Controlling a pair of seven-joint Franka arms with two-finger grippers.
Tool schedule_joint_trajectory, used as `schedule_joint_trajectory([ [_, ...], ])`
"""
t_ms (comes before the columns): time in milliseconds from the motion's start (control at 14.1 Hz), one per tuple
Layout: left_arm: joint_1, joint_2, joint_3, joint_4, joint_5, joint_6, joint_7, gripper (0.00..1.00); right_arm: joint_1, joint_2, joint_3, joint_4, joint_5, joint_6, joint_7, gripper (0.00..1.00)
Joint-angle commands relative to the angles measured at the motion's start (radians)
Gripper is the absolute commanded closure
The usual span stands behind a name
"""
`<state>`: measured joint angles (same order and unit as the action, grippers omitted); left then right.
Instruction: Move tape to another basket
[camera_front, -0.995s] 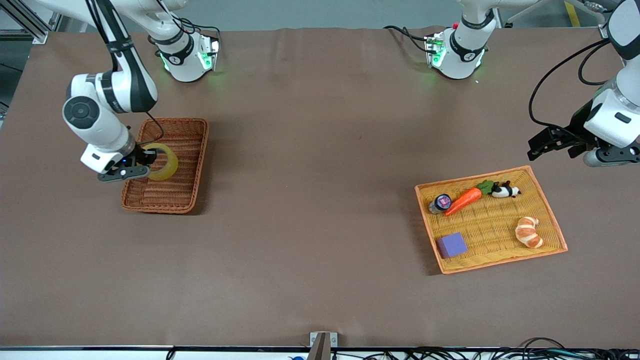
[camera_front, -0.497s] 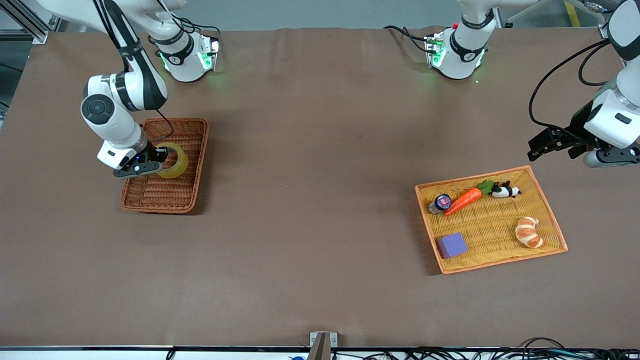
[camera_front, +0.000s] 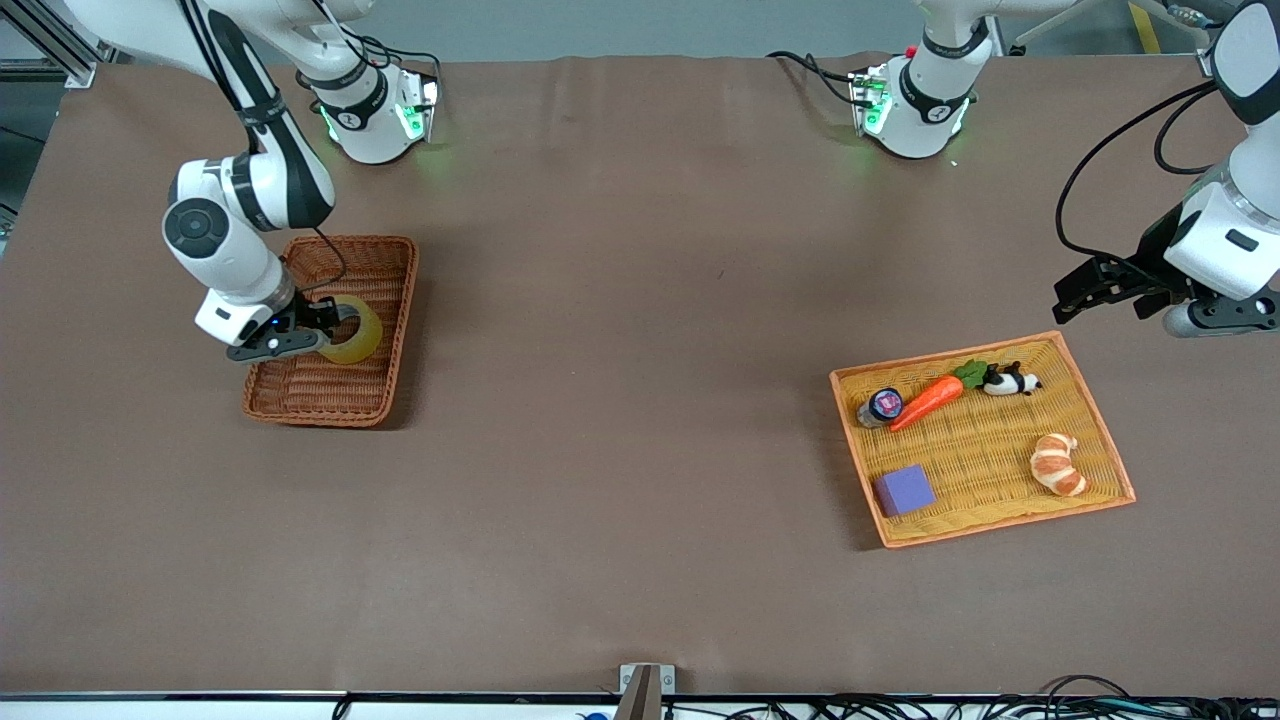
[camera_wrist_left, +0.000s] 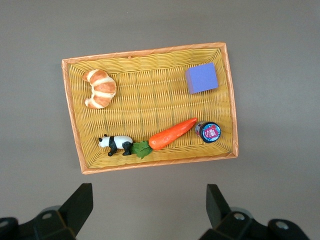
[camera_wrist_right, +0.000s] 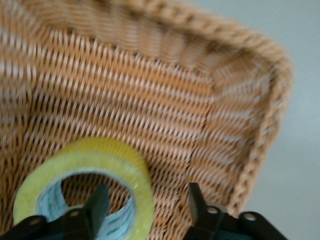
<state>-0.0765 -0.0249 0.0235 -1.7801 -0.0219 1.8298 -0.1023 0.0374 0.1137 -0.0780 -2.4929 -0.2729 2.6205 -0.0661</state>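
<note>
The tape (camera_front: 354, 331), a yellowish roll, is in the deep reddish-brown wicker basket (camera_front: 300, 398) near the right arm's end of the table. It also shows in the right wrist view (camera_wrist_right: 95, 155), tilted against the basket's woven floor (camera_wrist_right: 150, 95). My right gripper (camera_front: 312, 326) is down in the basket and open (camera_wrist_right: 145, 206). One finger (camera_wrist_right: 98, 202) is inside the roll's hole; the other finger (camera_wrist_right: 195, 200) is outside, with a gap to the roll's wall. My left gripper (camera_front: 1085, 290) is open and empty (camera_wrist_left: 147, 210), waiting over bare table beside the orange tray.
The flat orange-yellow tray (camera_front: 1100, 440) near the left arm's end holds a croissant (camera_front: 1058, 463), a purple block (camera_front: 904, 489), a carrot (camera_front: 928, 398), a toy panda (camera_front: 1012, 380) and a small jar (camera_front: 882, 405). It also shows in the left wrist view (camera_wrist_left: 70, 110).
My right gripper and the tape have sunk a little lower. The left arm has barely moved.
</note>
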Motion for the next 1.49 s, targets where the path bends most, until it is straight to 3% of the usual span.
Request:
schedule_joint_trajectory([
  [0, 0.003, 0.008, -0.007, 0.021, 0.008, -0.006, -0.008, 0.00, -0.010, -0.051, 0.004, 0.066, 0.024, -0.049, -0.009, 0.00],
  [284, 0.003, 0.007, -0.008, 0.027, 0.008, -0.006, -0.005, 0.00, -0.010, -0.108, 0.004, 0.233, 0.024, -0.163, -0.017, 0.00],
  [497, -0.002, 0.010, -0.008, 0.037, 0.010, -0.004, -0.004, 0.00, -0.007, -0.106, 0.010, 0.482, 0.038, -0.492, -0.020, 0.00],
  [711, -0.002, 0.011, -0.008, 0.042, 0.005, -0.004, -0.004, 0.00, -0.010, -0.104, 0.015, 0.668, 0.165, -0.690, -0.014, 0.00],
  [853, -0.005, 0.011, -0.008, 0.053, 0.008, -0.007, -0.008, 0.00, -0.013, -0.100, 0.009, 0.797, 0.195, -0.836, -0.011, 0.00],
  [1137, -0.003, 0.010, -0.008, 0.080, 0.008, -0.030, -0.011, 0.00, -0.022, -0.124, -0.045, 0.900, 0.285, -0.988, -0.006, 0.00],
  [1421, 0.000, 0.008, -0.008, 0.096, 0.008, -0.083, -0.008, 0.00, -0.022, -0.138, -0.055, 0.931, 0.293, -1.088, -0.003, 0.00],
])
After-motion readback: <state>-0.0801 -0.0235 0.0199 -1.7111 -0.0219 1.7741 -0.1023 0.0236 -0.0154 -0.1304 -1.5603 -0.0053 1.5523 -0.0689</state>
